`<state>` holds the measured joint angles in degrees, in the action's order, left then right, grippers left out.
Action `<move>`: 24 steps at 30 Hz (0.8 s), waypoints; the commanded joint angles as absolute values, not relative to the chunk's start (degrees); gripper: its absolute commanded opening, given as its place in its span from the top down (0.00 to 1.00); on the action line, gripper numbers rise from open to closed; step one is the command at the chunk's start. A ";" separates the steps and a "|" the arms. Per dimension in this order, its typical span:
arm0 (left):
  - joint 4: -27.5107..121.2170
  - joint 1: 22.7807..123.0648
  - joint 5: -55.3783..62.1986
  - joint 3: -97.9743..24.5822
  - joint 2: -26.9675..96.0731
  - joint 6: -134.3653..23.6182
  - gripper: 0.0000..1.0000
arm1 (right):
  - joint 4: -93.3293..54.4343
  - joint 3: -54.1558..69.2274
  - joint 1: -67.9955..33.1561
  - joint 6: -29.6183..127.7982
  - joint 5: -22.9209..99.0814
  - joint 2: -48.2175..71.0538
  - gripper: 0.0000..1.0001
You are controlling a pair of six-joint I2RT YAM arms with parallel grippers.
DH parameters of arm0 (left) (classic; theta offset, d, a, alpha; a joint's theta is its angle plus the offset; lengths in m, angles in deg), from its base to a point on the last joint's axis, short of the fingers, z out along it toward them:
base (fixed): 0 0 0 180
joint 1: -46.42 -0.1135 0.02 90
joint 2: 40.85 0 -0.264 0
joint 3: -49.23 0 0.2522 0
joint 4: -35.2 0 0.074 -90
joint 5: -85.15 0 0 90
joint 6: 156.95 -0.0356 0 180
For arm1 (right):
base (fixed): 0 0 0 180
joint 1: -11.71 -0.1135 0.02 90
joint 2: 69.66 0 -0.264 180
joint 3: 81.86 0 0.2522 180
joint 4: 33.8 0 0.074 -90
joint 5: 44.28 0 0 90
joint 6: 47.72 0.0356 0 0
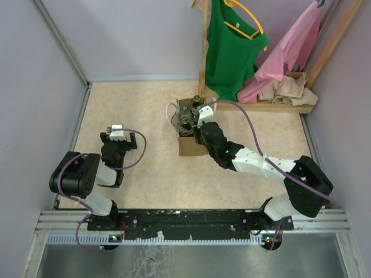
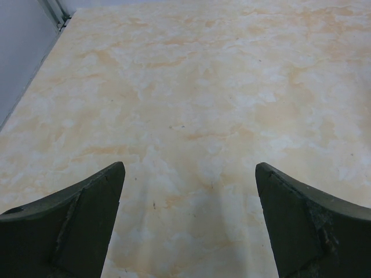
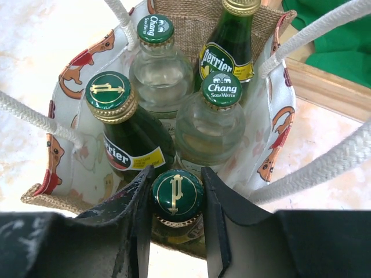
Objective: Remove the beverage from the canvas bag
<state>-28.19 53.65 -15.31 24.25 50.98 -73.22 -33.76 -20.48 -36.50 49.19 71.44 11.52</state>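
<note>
The canvas bag (image 1: 186, 142) stands mid-table, tan with white rope handles; in the right wrist view its printed lining (image 3: 75, 75) is open upward. Inside stand several bottles: green Perrier bottles (image 3: 116, 124) and clear Chang soda bottles (image 3: 211, 124). My right gripper (image 3: 177, 194) is at the bag's near side, shut on the capped neck of the nearest green Perrier bottle (image 3: 177, 196), both fingers against the cap. In the top view my right gripper (image 1: 200, 124) is over the bag. My left gripper (image 1: 119, 139) is open and empty over bare table, also in the left wrist view (image 2: 188, 174).
A green sleeveless shirt (image 1: 232, 46) and a pink garment (image 1: 290, 46) hang on a wooden rack (image 1: 290, 105) just behind the bag. Grey walls enclose the table on left, back and right. The marbled tabletop (image 2: 185, 87) lies under the left gripper.
</note>
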 commanded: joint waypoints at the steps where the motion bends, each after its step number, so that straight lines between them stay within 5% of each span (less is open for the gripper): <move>1: -29.18 53.25 -14.78 23.43 50.99 -72.83 0.00 | -36.40 -19.94 -36.46 49.63 71.58 11.48 0.78; 3: -29.18 53.20 -14.78 23.53 50.99 -72.77 0.00 | -36.23 -19.89 -36.46 49.58 72.11 11.46 1.00; 24: -29.11 53.22 -14.78 23.49 50.99 -72.76 0.00 | -40.25 -19.47 -36.47 46.41 78.61 6.04 1.00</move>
